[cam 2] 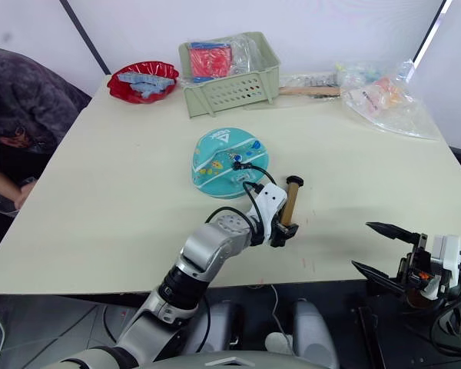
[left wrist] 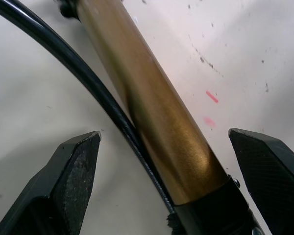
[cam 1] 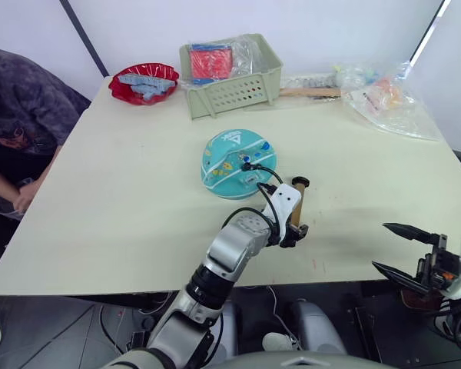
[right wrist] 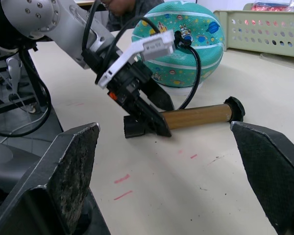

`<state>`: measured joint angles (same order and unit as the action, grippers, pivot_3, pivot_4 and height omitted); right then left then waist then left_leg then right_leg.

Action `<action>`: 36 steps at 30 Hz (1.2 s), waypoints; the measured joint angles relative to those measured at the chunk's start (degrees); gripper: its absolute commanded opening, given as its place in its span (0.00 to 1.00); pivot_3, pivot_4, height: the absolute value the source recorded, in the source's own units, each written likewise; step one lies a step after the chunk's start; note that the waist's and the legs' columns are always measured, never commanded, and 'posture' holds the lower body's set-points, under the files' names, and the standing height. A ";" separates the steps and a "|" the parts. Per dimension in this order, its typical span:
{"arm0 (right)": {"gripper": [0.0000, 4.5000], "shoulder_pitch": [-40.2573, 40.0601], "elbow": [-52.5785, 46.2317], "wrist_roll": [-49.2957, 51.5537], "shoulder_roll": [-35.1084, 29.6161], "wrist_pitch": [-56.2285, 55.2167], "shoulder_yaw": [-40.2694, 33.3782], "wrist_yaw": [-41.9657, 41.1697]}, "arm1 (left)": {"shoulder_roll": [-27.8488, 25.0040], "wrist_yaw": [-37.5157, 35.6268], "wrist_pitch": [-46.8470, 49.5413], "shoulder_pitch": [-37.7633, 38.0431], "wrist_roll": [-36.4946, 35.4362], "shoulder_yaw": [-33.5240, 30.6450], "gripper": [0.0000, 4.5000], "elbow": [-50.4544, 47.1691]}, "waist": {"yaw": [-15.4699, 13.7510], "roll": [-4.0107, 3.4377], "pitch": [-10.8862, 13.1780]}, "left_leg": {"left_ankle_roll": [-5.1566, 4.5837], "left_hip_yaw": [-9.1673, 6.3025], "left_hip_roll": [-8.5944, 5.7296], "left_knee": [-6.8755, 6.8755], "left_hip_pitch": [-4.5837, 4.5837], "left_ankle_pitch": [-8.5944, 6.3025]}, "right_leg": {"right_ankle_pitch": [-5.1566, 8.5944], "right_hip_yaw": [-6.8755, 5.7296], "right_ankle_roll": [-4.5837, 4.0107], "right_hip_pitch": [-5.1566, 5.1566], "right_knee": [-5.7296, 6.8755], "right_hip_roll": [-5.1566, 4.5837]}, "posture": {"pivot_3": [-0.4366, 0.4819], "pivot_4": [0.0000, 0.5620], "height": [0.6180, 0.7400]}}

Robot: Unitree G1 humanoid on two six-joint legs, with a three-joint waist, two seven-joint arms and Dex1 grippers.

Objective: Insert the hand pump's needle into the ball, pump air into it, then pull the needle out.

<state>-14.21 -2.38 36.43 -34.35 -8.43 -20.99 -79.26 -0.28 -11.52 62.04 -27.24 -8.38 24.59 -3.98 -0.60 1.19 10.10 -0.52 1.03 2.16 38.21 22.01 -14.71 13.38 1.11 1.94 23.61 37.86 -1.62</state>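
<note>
The teal ball (cam 1: 230, 165) rests mid-table. The bronze hand pump (cam 1: 296, 203) lies on the table just right of it, handle end pointing away from me. Its black hose (cam 1: 269, 178) loops to a small black fitting (cam 1: 247, 165) sitting on top of the ball; the needle pin itself is hidden. My left gripper (cam 1: 292, 233) is open, one finger on each side of the pump's near end (left wrist: 186, 161), not closed on it. My right gripper (cam 1: 380, 246) hangs open over the table's front right edge, holding nothing and facing the pump (right wrist: 198, 116).
A green basket (cam 1: 230, 92) with packets stands at the back, with a red bowl (cam 1: 144, 83) to its left. Plastic bags (cam 1: 388, 104) and a wooden stick (cam 1: 311, 92) lie at the back right. A person (cam 1: 23, 115) leans at the table's left side.
</note>
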 measured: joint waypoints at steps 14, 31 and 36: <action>1.00 1.21 1.22 -0.82 0.99 -1.28 0.94 0.46 | -0.54 0.48 1.40 0.13 1.76 0.50 0.25 -1.26 | 0.14 -0.01 -0.01 | 0.00 -0.02 0.01 0.00 -0.01 0.00 | 0.01 -0.01 -0.01 0.00 0.01 0.01 | 0.48 0.27 0.98; 1.00 5.48 0.62 -0.21 2.72 1.06 3.28 4.56 | -11.67 -9.71 -6.00 6.31 -0.50 0.25 0.24 -10.55 | 0.60 -0.03 -0.01 | 0.00 -0.01 -0.02 0.00 0.02 0.00 | 0.04 0.01 -0.08 0.01 0.01 -0.07 | 0.48 0.27 0.98; 1.00 6.20 -2.13 0.82 3.34 5.99 4.50 9.42 | -14.72 -15.02 -13.18 8.62 -1.20 0.21 0.24 -11.24 | 0.61 -0.03 -0.01 | -0.03 0.03 -0.03 0.00 0.03 -0.02 | 0.06 0.02 -0.13 0.01 0.00 -0.11 | 0.48 0.27 0.98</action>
<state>-8.01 -4.51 37.24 -31.01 -2.44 -16.48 -69.84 -15.00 -26.54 48.86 -18.62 -9.58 24.80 -15.22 0.01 1.16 10.10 -0.55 1.06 2.12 38.22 22.04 -14.73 13.44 1.13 1.82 23.62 37.86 -1.72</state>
